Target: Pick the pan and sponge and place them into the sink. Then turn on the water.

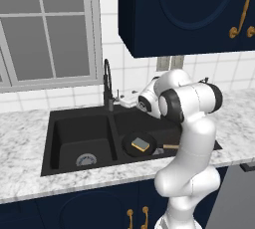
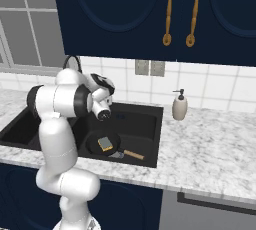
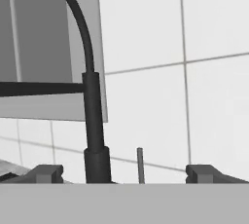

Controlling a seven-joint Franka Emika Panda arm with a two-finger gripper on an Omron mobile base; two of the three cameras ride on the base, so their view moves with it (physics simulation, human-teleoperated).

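Note:
The black pan point(image 1: 130, 145) lies in the right basin of the black sink point(image 1: 69, 133), its wooden handle point(image 1: 170, 147) pointing right. The yellow sponge point(image 1: 141, 145) rests inside the pan. From the right base view the pan point(image 2: 96, 145), the sponge point(image 2: 105, 143) and the sink point(image 2: 145, 119) show the same layout. My gripper point(image 1: 125, 100) hovers above the back of the sink, close to the dark gooseneck faucet point(image 1: 107, 86). In the hand view the gripper point(image 3: 125, 173) is open with nothing between its fingertips point(image 3: 46, 173), and the faucet point(image 3: 92, 121) stands just ahead. The water is out of view.
A beige soap dispenser point(image 2: 179, 106) stands on the marble counter point(image 2: 210, 144) right of the sink. A thin grey rod point(image 3: 140, 164) rises beside the faucet base. Dark wall cabinets point(image 1: 184, 14) hang overhead, and a window point(image 1: 47, 29) sits behind the left basin.

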